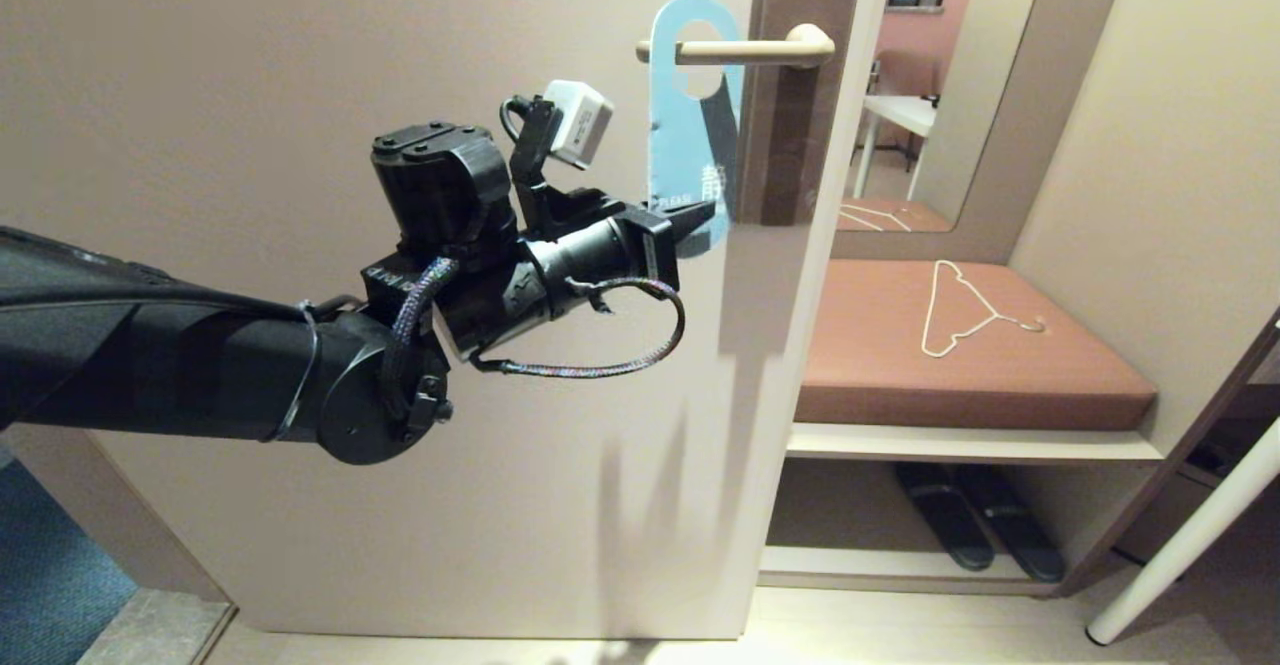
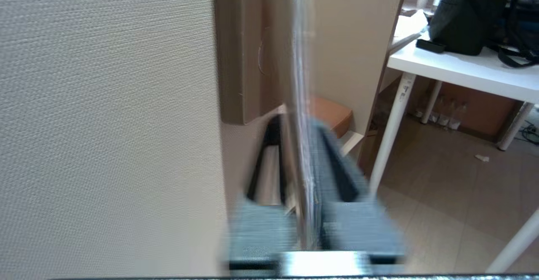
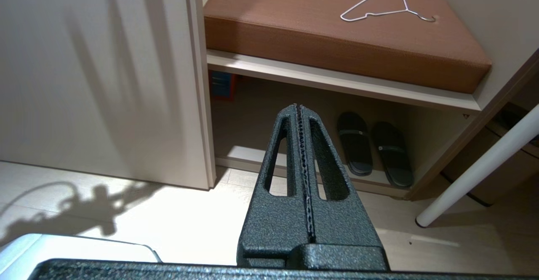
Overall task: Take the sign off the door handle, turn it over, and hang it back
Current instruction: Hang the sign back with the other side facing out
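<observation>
Left gripper point(image 1: 700, 215) is up at the door point(image 1: 250, 95), opening around the lower end of the sign point(image 1: 690, 145). In the left wrist view the sign point(image 2: 304, 145) runs edge-on between the 2 fingers point(image 2: 337, 179).

Sign is on the door handle point(image 1: 745, 49): the lever passes through the hole near its top, and the card hangs down from there, tilted slightly off vertical. Blue face is toward the head camera, with white print near the bottom, partly hidden by the gripper. Handle is horizontal, free end pointing to the robot's left, elbow at the door's edge strip.

Left arm reaches in from the left side of the head view, wrist roughly level, cable looped under it.

Right gripper point(image 3: 304, 145) is not in the head view. Its own camera shows the 2 fingers pressed flat together, holding nothing, aimed low toward the floor in front of the bench.

Right of the door: brown bench cushion point(image 1: 960, 365) with a white wire hanger point(image 1: 965, 310) lying on it, black slippers point(image 1: 975, 535) on the shelf below. A white table leg point(image 1: 1190, 535) crosses the lower right corner.
</observation>
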Available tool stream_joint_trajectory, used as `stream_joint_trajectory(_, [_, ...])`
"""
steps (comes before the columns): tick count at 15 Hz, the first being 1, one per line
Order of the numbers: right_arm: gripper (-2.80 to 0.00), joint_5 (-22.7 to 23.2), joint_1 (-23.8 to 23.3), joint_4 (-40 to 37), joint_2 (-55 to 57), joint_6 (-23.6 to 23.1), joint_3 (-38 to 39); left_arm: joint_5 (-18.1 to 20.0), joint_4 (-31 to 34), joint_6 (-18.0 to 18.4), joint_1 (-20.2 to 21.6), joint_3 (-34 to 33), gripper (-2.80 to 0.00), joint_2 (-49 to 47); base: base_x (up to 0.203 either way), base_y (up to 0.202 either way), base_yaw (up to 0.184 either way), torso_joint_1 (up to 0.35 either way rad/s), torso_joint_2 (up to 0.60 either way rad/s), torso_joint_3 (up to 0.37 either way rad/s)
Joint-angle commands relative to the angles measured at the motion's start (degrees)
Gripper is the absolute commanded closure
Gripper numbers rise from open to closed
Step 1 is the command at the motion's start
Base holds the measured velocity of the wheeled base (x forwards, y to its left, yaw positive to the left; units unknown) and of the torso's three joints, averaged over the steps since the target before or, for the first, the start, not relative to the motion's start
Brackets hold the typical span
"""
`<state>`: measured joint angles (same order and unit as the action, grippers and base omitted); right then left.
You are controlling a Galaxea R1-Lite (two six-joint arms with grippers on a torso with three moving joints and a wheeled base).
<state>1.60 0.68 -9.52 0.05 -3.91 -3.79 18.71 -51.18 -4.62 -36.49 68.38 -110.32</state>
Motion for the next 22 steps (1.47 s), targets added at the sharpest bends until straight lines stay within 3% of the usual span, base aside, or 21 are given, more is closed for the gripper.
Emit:
stream_joint_trajectory(1, [0.0, 0.1, 0.0, -0.1, 0.0, 0.0, 0.0, 0.1, -0.4, 0.0, -0.1, 0.0, -2.8, -0.2, 0.0, 0.0, 0.0, 0.0, 0.0, 0.0])
stream_joint_trajectory(14, [0.0, 0.1, 0.0, -0.1, 0.0, 0.0, 0.0, -0.4, -0.6, -0.7, 1.0, -0.8, -2.8, 2.1, 0.0, 0.0, 0.0, 0.0, 0.0, 0.0])
stream_joint_trajectory(22, [0.0, 0.1, 0.0, -0.1, 0.0, 0.0, 0.0, -0.5, -0.7, -0.7, 3.0, -8.8, -2.8, 9.1, 0.0, 0.0, 0.0, 0.0, 0.0, 0.0])
